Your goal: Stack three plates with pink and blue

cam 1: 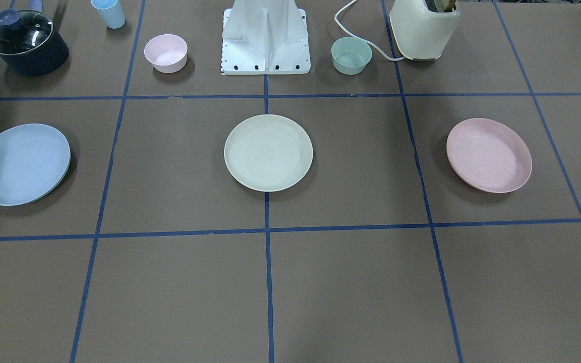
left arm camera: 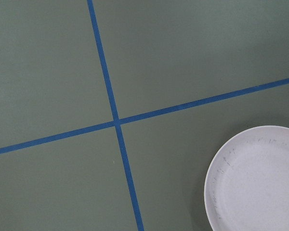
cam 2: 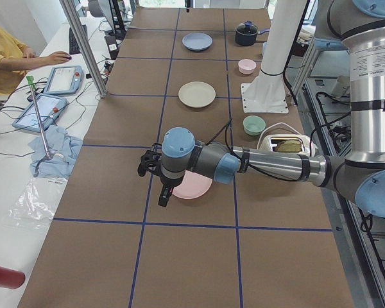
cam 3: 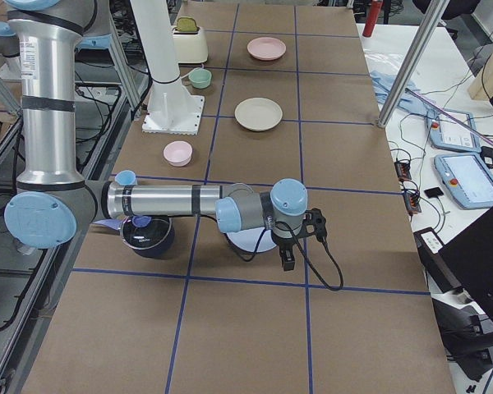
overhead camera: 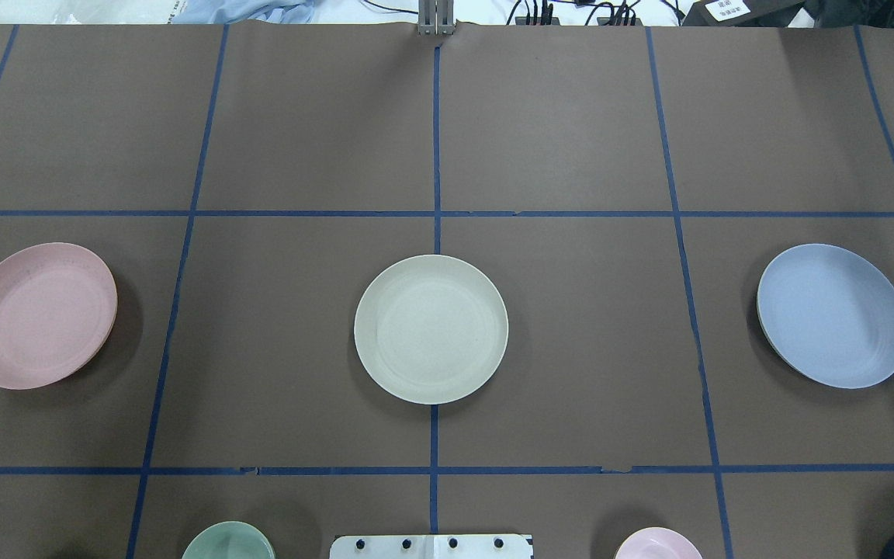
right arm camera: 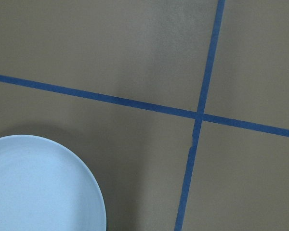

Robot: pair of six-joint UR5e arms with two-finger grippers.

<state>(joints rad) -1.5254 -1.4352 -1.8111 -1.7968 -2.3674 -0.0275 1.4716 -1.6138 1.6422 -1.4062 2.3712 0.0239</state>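
Plates unstacked, so reads as step one: first pick not yet made.

Working outward from the robot:
- Closest in, flanking the base mount (overhead camera: 431, 546): green bowl (overhead camera: 227, 541) on the left side, pink bowl (overhead camera: 658, 545) on the right. Not part of the job.
- Next row out, flat on the table (overhead camera: 571, 349) and well apart: pink plate (overhead camera: 38, 314) far left, cream plate (overhead camera: 430, 339) dead centre on the tape line, blue plate (overhead camera: 833, 314) far right.
- Beyond that, tape grid up to the far edge, cables past it.

Probably wants cream as base with pink and blue brought in on top; order only a guess. Calls for centring over a rim, coming down, pinching the lip, lifting level, carrying to centre. Shallow matte rims, so expect a thin bite and some risk of tilt or slip.

Pose, from side views only:
- Left arm stretched out level and likely well above the table, absent from the overhead and front views. Left gripper (cam 2: 164, 194) pointing down, offset from the pink plate, not centred over it.
- Mirrored on the other side: right gripper (cam 3: 287, 258) pointing down, offset from the blue plate.
- Agrees with the wrist cams: plate edge in a lower corner, tape crossing mid-frame, no fingers in shot.

Can't tell jaw width on either. No plate in either.
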